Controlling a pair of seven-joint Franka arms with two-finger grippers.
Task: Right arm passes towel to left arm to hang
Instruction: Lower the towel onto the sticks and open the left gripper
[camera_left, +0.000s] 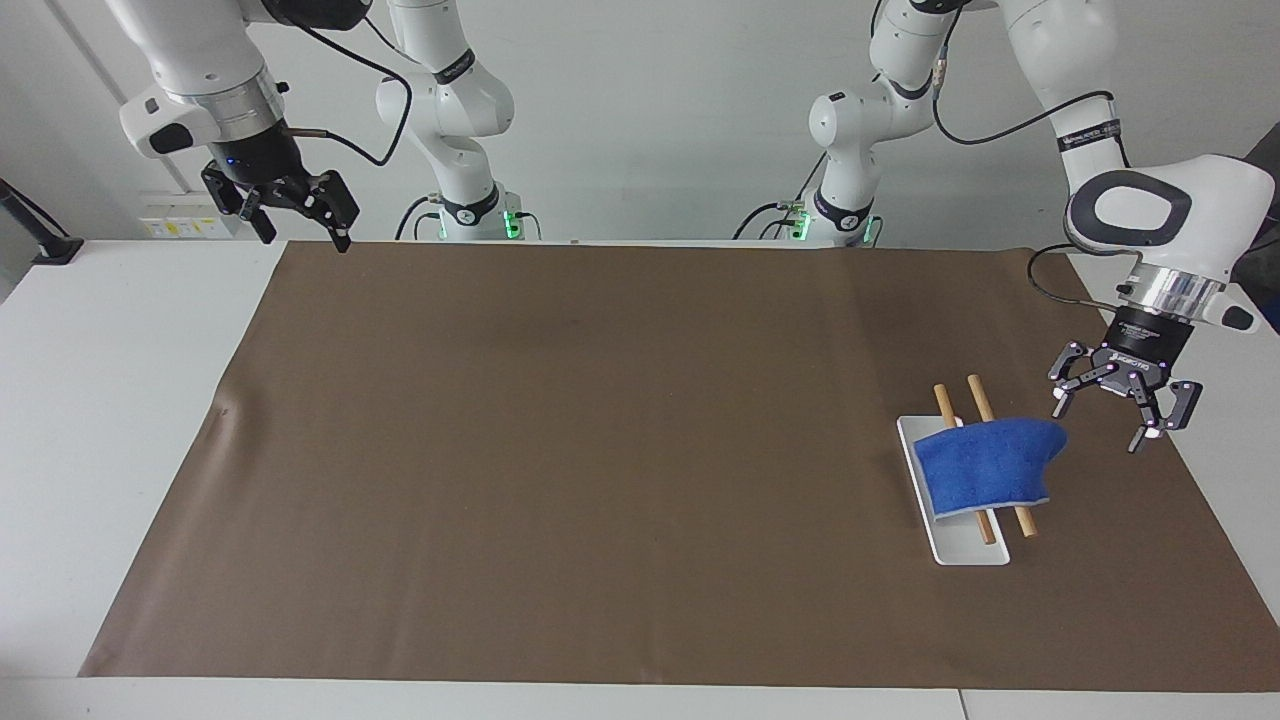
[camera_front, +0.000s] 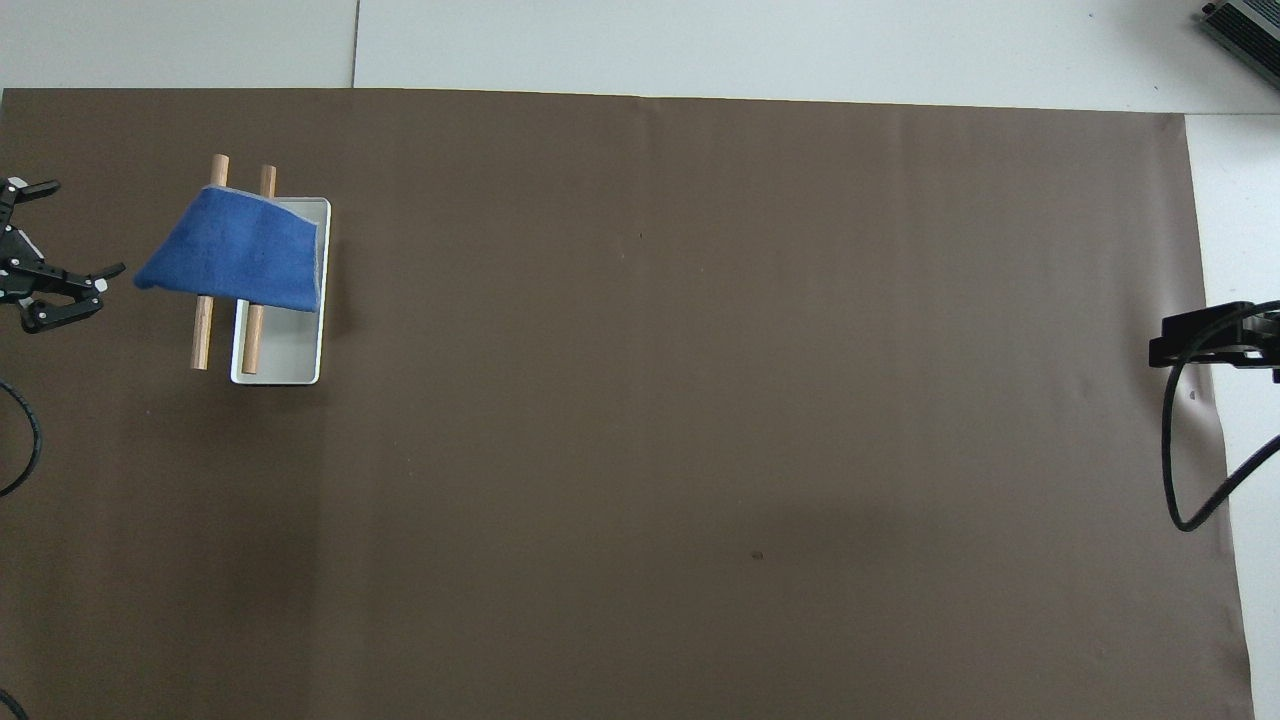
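Draping over rods (camera_left: 978, 456) at lower right, towel (camera_left: 985, 462) sat lopsided. Could slide off. Left gripper (camera_left: 1122, 406) jaws spread beside it; right gripper (camera_left: 298, 208) upper left, spread, waiting.

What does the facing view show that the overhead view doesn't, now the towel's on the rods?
Facing only: most of both arms, the open right gripper up over the mat's corner.
Overhead only: of the right gripper just a tip.
Both: the towel's spread across both rods, hiding part of the white base; the left gripper open beside the towel, not holding it.
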